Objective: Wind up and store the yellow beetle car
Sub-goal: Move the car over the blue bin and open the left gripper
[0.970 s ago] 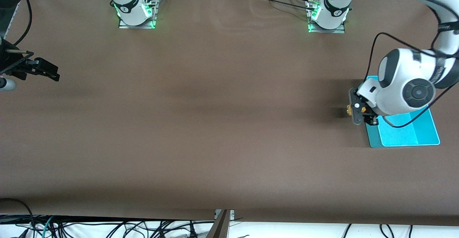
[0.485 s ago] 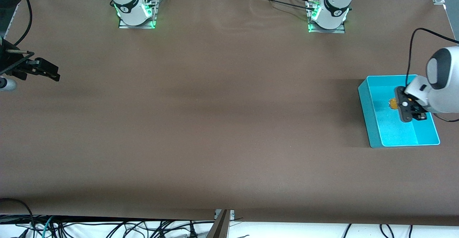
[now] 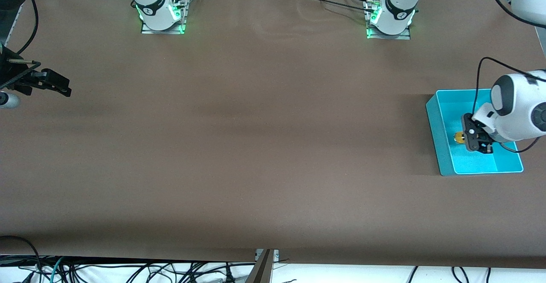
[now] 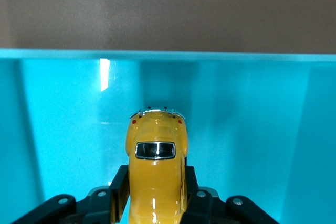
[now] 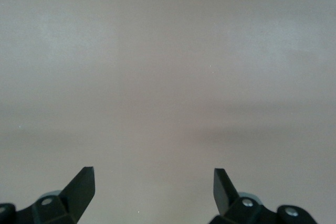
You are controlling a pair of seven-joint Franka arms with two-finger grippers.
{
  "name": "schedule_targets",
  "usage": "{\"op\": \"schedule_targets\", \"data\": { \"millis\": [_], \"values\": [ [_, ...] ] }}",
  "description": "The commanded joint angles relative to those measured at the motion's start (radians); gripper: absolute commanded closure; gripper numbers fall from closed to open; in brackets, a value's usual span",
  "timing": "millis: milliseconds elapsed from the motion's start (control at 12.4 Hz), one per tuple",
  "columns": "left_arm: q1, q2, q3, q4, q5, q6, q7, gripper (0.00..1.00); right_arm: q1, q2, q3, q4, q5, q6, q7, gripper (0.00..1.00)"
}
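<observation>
The step in hand appears to be storage: the left end effector [image 3: 465, 138] hangs inside the turquoise bin [image 3: 439, 133], pinching the yellow car [image 4: 156, 174] between its fingers [image 4: 119, 184]. The car is therefore over the bin floor, within the walls, not yet released. Whether winding has been done cannot be told from these pictures. The next move calls for lowering until the wheels meet the floor, then spreading the fingers and lifting straight up so the car is not dragged or tipped; if its spring is wound, it may roll against a wall on release. The right end effector [image 3: 59, 87] waits over the tabletop [image 3: 256, 146] at the right arm's end, its fingers [image 5: 81, 187] spread wide with nothing between them. The front view shows where the bin sits and how far apart the arms are, but the car there is only a yellow speck [image 3: 459, 137] beside the end effector. The left wrist view shows the grip itself, the dark window and the bin wall ahead of the car. The right wrist view shows only bare tabletop.
</observation>
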Motion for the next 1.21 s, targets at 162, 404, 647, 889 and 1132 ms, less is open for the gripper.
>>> {"op": "schedule_targets", "data": {
  "millis": [162,404,647,889,1132],
  "values": [
    [0.024,0.003,-0.012,-0.022,0.023,0.041,0.052,0.31,-0.005,-0.009,0.006,-0.001,0.003,-0.011,0.01,0.0],
    [0.026,-0.023,-0.013,-0.011,0.014,0.03,0.094,0.0,-0.005,-0.009,0.006,-0.001,0.003,-0.011,0.01,0.0],
    [0.017,-0.083,-0.023,0.042,-0.011,-0.105,0.063,0.0,-0.005,-0.009,0.006,-0.001,0.003,-0.011,0.01,0.0],
    [0.014,-0.084,-0.073,0.243,-0.043,-0.429,-0.019,0.0,-0.005,-0.009,0.006,-0.001,0.005,-0.011,0.01,0.0],
    [0.01,-0.084,-0.139,0.412,-0.041,-0.709,-0.232,0.0,-0.005,-0.009,0.006,-0.001,0.005,-0.011,0.01,0.0]
  ]
}}
